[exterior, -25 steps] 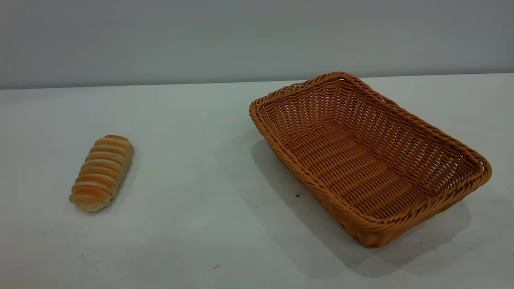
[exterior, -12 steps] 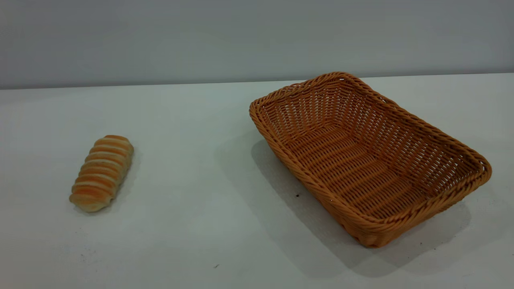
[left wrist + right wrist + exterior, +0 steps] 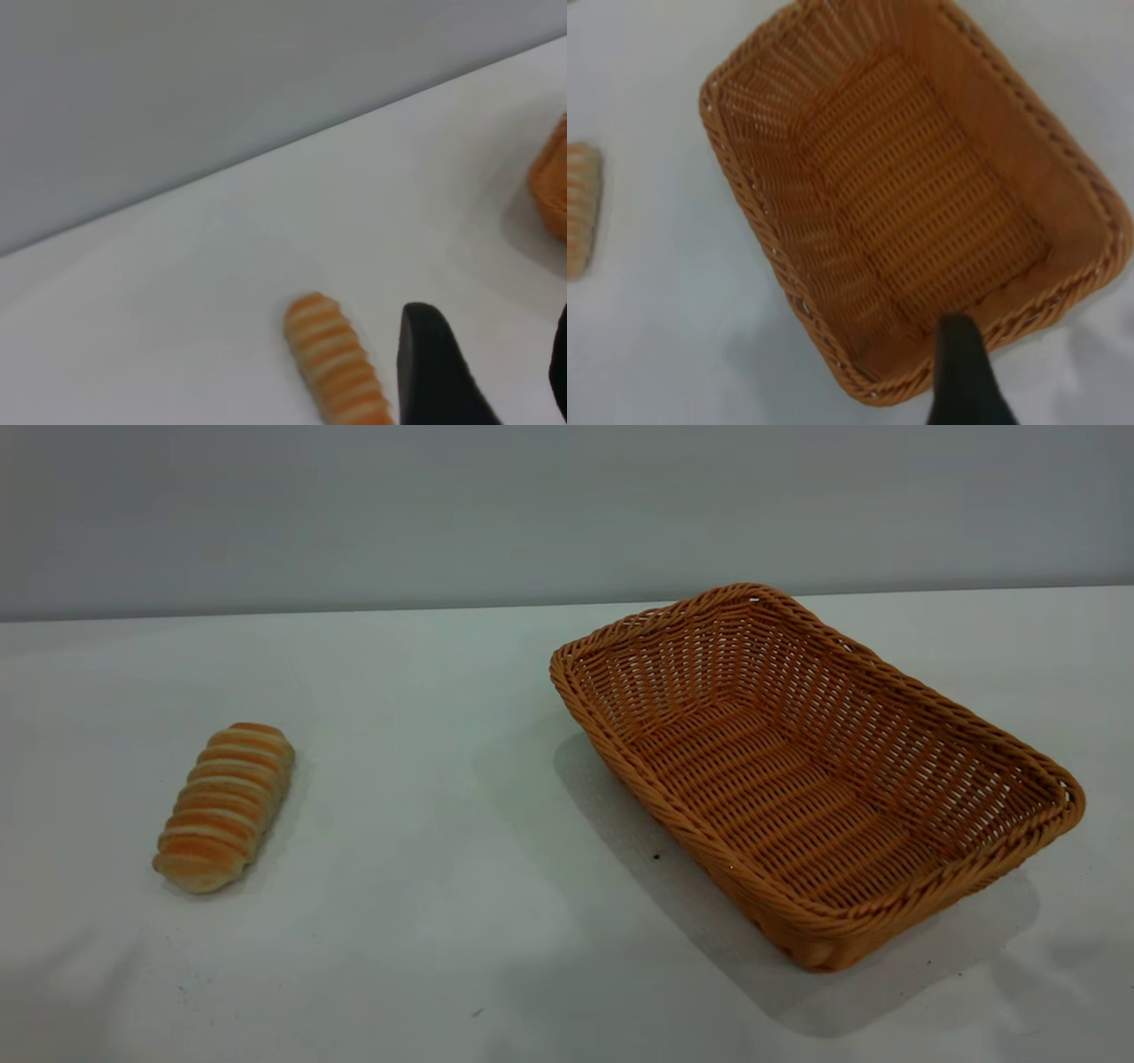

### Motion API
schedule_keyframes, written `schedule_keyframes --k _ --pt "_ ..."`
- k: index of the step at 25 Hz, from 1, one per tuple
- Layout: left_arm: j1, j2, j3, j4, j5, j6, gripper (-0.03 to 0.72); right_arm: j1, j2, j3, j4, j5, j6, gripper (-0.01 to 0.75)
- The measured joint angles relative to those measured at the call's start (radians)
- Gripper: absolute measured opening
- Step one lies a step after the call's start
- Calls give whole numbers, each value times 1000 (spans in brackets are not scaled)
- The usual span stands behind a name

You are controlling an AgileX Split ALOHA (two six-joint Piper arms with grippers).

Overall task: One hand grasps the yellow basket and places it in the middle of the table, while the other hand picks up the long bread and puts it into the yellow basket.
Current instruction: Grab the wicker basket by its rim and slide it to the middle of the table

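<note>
The orange-tan woven wicker basket (image 3: 815, 779) sits empty at the white table's (image 3: 425, 797) right; the striped golden oblong bread roll (image 3: 224, 806) lies well apart, at its left. The left gripper (image 3: 483, 372) hovers near the roll with fingers parted, holding nothing. The right gripper (image 3: 966, 376) hangs above the basket; its opening cannot be determined.

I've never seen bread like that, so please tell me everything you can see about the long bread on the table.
The long bread is a small oblong roll, golden-orange with pale cream crosswise stripes and spiral-like ridges. It lies flat on the white table, well apart from the yellow basket. Nothing else touches it.
</note>
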Motion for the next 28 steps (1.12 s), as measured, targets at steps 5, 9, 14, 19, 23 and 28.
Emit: schedule_keyframes --k 5,9,14,19,23,28 --pt "-1 209 -82 -4 -92 67 395 0 128 -3 11 -14 1 474" --pt "-4 356 -139 -23 -122 122 395 0 232 -5 41 -21 4 504" --pt "-42 489 -207 -87 -173 214 395 0 350 -8 93 -32 4 515" --pt "-80 573 -265 -108 -220 262 395 0 439 -9 125 -58 4 517" --pt "-84 624 -302 -122 -235 267 395 0 496 -10 164 -70 1 517" --pt "-86 667 -334 -132 -240 268 395 0 561 -11 188 -80 -19 517"
